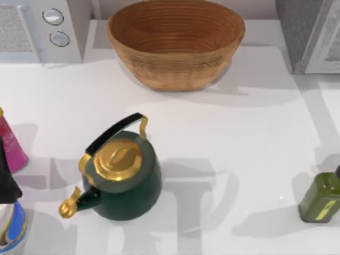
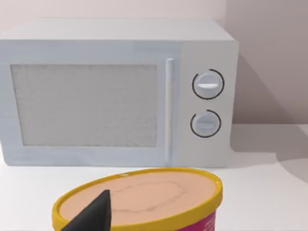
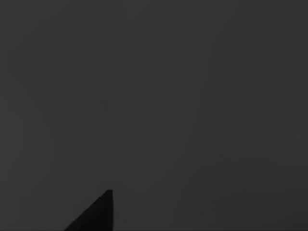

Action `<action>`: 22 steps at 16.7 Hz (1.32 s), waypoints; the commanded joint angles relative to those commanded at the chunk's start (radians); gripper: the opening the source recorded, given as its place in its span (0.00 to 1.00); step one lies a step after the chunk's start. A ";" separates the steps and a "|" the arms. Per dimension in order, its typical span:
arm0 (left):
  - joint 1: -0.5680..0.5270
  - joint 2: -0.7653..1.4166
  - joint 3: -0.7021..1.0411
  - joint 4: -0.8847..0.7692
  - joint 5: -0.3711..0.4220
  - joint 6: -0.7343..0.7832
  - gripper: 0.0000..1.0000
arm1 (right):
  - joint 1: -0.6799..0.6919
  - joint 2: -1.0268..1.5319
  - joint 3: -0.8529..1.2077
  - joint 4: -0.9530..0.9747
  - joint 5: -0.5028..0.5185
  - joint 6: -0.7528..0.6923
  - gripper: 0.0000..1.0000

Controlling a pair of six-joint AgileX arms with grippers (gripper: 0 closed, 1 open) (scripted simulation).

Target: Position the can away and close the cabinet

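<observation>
Obs., table scene, both arms AgileX

- Left claw (image 1: 5, 175): at the left edge of the table, near side, seen as a black shape over the white table (image 1: 223, 138). Spread or pressed together: cannot tell.
- Just ahead of the claw: pink tub (image 2: 144, 197), upright, with a yellow rim and a tan top. The claw's dark tip overlaps the tub's near rim in the left wrist view. Contact cannot be told.
- Beyond the tub, facing the claw: microwave (image 2: 115, 91), white, with its door shut. It has a vertical handle and two round dials, one above the other, on the panel beside the door.
- On the near side of the claw, at the table's corner: blue-rimmed item (image 1: 13, 228), partly cut off by the frame.
- To the claw's right, near: kettle (image 1: 125, 178), dark green, upright, with a gold lid and a black-and-gold handle arched over it. Its gold spout points back toward the claw.
- Farther right and toward the back: basket (image 1: 175, 40), woven, round, open side up.
- Well apart from the claw, at the far right edge: bottle (image 1: 319, 199), olive green.
- Back right corner: cabinet (image 1: 313, 32), grey and white. Door state cannot be told.
- Can: its place, long axis and heading cannot be told.
- The right wrist view is dark
</observation>
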 joint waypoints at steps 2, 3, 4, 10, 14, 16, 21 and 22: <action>0.000 0.000 0.000 0.000 0.000 0.000 1.00 | -0.005 -0.081 -0.101 0.032 -0.006 -0.001 1.00; 0.000 0.000 0.000 0.000 0.000 0.000 1.00 | -0.007 -0.135 -0.166 0.050 -0.009 -0.001 1.00; 0.000 0.000 0.000 0.000 0.000 0.000 1.00 | -0.011 -0.199 -0.243 0.070 -0.013 -0.002 1.00; 0.000 0.000 0.000 0.000 0.000 0.000 1.00 | -0.032 -0.698 -0.907 0.210 -0.037 -0.005 1.00; 0.000 0.000 0.000 0.000 0.000 0.000 1.00 | -0.047 -1.078 -1.490 0.320 -0.057 -0.008 1.00; 0.000 0.000 0.000 0.000 0.000 0.000 1.00 | -0.055 -1.267 -1.772 0.376 -0.068 -0.009 1.00; 0.000 0.000 0.000 0.000 0.000 0.000 1.00 | -0.075 -1.697 -2.320 0.515 -0.093 -0.014 1.00; 0.000 0.000 0.000 0.000 0.000 0.000 1.00 | -0.079 -1.768 -2.399 0.541 -0.098 -0.014 1.00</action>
